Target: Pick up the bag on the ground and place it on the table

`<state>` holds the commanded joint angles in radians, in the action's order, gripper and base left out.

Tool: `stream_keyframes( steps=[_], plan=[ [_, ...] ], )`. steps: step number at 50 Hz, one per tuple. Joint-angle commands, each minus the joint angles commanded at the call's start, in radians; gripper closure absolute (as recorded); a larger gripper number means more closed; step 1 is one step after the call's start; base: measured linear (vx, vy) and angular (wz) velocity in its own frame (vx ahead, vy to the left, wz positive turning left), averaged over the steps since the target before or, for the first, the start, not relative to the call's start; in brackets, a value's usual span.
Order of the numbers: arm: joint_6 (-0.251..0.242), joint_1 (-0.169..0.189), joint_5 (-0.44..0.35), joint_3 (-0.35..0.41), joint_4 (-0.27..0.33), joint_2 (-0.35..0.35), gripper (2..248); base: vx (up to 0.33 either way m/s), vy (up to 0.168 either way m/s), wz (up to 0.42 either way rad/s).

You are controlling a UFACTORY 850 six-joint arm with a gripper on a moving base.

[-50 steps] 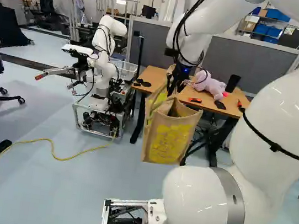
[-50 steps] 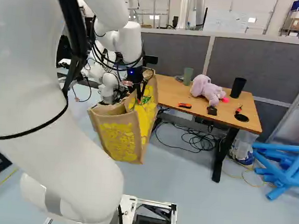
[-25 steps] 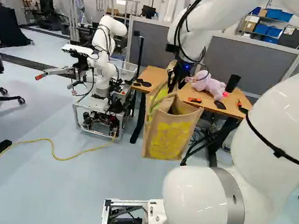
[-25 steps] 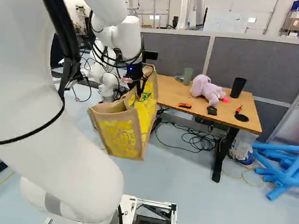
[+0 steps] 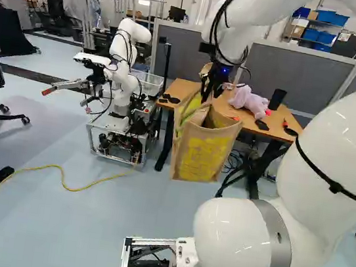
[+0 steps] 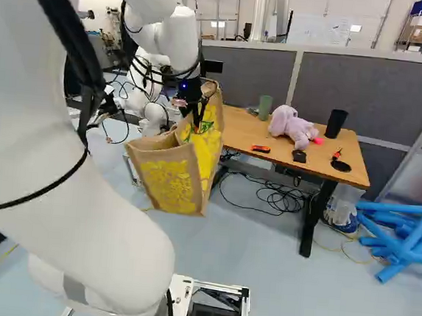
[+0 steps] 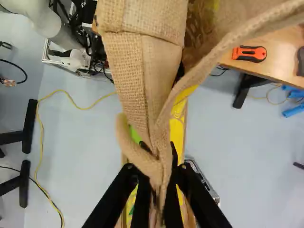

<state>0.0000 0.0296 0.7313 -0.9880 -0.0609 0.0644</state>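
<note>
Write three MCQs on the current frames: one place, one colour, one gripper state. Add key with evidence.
1. Where is the pink plush toy?
A) On the floor
B) On the table
C) On the shelf

2. What colour is the print on the jute bag?
A) Yellow
B) Red
C) Blue

3. What is the gripper doing?
A) Standing open, touching nothing
B) Gripping the plush toy
C) Gripping the bag

Key:
1: B, the right base view shows it lying on the tabletop.
2: A, both base views show yellow print on the brown jute.
3: C, the wrist view shows jute pinched between its two fingers.
</note>
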Motion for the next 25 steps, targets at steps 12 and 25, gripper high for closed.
stream_keyframes(
  steps=[12, 25],
  plan=[
    [0.0, -0.001, 0.031, -0.034, 0.0, 0.002, 222, 0.0, 0.0, 0.0],
    [0.0, -0.001, 0.071, -0.072, 0.0, 0.001, 222, 0.0, 0.0, 0.0]
  ],
)
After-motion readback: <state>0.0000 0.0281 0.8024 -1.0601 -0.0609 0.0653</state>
